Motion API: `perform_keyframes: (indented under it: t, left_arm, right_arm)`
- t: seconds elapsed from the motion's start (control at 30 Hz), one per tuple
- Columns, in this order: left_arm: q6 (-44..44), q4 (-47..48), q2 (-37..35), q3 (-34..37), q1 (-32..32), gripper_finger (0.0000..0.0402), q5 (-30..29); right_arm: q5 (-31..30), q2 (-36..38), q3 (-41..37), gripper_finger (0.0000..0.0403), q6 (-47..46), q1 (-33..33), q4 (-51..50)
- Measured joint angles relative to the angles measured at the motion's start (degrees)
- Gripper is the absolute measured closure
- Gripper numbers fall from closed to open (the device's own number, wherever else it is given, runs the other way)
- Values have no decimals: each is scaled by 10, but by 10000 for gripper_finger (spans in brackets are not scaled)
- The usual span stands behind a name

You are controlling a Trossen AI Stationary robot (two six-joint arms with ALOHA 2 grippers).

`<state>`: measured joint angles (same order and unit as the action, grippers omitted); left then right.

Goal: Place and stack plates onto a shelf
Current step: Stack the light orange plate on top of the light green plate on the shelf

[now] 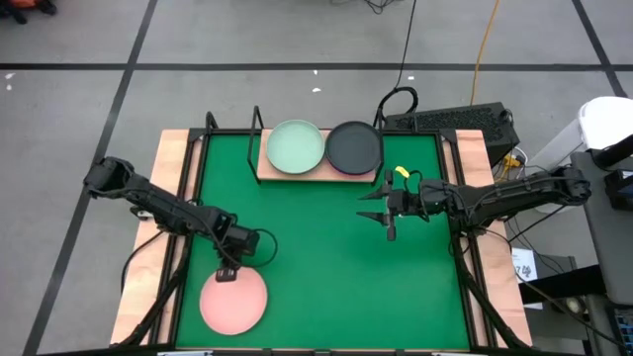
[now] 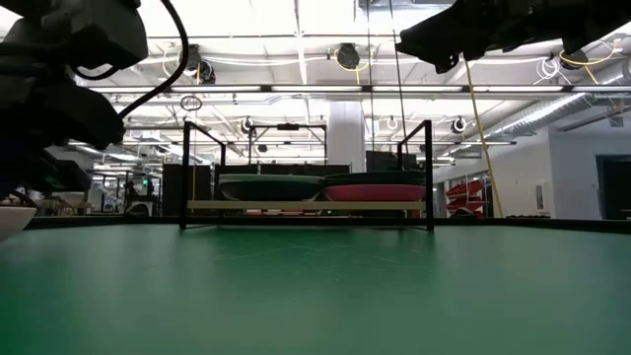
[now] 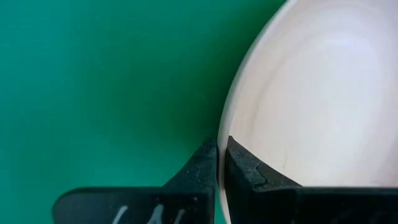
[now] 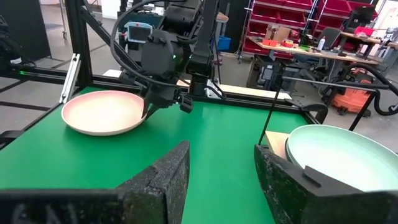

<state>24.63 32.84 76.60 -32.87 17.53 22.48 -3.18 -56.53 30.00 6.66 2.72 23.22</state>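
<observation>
We are closing our left pincer (image 1: 226, 273) on the far rim of the round pale pink plate (image 1: 233, 302) to lift it toward the small light wood shelf (image 1: 316, 170), while our right pincer (image 1: 374, 217) is waiting open.

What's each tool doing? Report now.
Left tool: closed on the rim of the pale pink round plate.
Right tool: open, empty, above the green mat.

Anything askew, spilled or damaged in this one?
Nothing stands out. The mint plate and dark plate sit level on the shelf; the left end effector pinches the pink plate at its rim.
</observation>
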Motion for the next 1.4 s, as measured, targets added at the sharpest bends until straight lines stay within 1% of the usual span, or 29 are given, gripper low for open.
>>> perform_keyframes:
  t: [0.43,0.73,1.0,1.1,1.27,1.4]
  left_arm:
    - [-8,0,0,-36,-47,391,-1]
    - [-19,2,0,-81,-86,391,0]
    - [-88,3,0,-142,-134,391,0]
    - [-124,9,0,-167,-156,391,-9]
    - [-169,29,0,-211,-208,391,-33]
    - [-200,56,0,-232,-256,391,-45]
  right_arm:
    - [0,0,0,243,0,0,-5]
    - [0,0,0,243,0,0,-13]
    - [0,0,0,243,-1,0,-13]
    - [0,0,0,243,-7,0,-13]
    - [0,0,0,243,-10,0,-13]
    - [2,0,0,243,-10,0,-13]
